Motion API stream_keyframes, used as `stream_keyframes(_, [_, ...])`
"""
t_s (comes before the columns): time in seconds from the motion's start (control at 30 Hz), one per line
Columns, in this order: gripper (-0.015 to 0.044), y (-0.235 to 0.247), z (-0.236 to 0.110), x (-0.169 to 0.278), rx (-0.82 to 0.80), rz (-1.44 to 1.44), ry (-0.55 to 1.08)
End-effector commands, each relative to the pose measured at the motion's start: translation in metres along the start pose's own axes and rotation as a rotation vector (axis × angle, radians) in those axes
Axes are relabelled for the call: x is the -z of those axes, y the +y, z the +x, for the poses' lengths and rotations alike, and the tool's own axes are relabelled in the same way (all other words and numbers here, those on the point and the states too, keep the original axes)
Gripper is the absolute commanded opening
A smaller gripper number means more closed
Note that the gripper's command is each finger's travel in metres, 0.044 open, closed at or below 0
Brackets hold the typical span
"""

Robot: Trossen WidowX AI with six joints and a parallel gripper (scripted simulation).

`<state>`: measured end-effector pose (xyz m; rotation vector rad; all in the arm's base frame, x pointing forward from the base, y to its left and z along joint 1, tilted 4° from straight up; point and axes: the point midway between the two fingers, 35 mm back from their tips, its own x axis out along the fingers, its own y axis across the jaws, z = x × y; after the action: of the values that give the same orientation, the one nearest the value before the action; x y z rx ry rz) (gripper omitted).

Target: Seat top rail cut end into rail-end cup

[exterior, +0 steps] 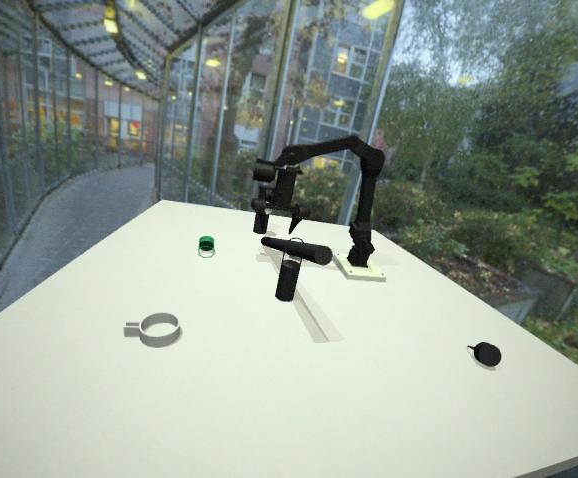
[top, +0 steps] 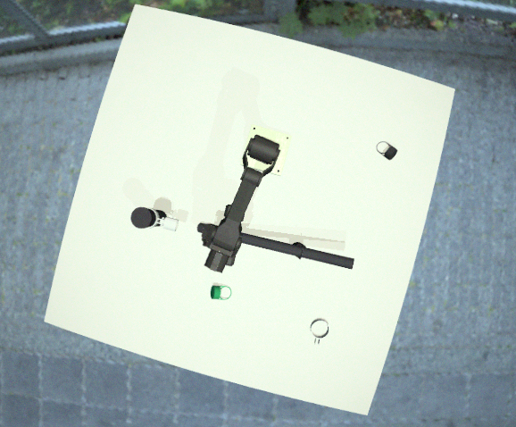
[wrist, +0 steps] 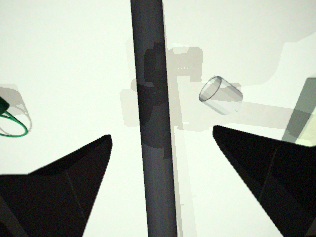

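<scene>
The dark top rail (top: pixel 327 257) (exterior: pixel 300 250) (wrist: pixel 152 74) lies level through the loop cap (top: pixel 301 245) on the short line post (exterior: pixel 286 280). Its cut end points at the big post (top: pixel 142 217) (exterior: pixel 260 223). The white rail-end cup (top: pixel 170 224) hangs on that post, and a gap shows between the cup and the rail's end. My gripper (top: pixel 221 238) (exterior: pixel 277 228) (wrist: pixel 163 134) is open. It hangs over the rail near the cut end, one finger on each side, with nothing between them but air and the rail below.
A green cap with a ring (top: pixel 220 292) (exterior: pixel 206 245) (wrist: pixel 10 119) lies near the gripper. A loose grey band (top: pixel 319 327) (exterior: pixel 158 328) and a dark cup (top: pixel 387 150) (exterior: pixel 486 353) lie farther off. A small clear cylinder (wrist: pixel 221 95) shows beside the rail. The arm's base plate (top: pixel 282 142) stands behind.
</scene>
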<state>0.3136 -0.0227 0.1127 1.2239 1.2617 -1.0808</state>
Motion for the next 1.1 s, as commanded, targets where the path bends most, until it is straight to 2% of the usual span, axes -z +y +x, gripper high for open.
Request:
stream_keyframes(0.0, [0.0440,-0.002,0.006,0.000,0.007,0.004,-0.002])
stream_keyframes(1.07, [0.0440,-0.002,0.057,0.000,0.007,0.004,-0.002])
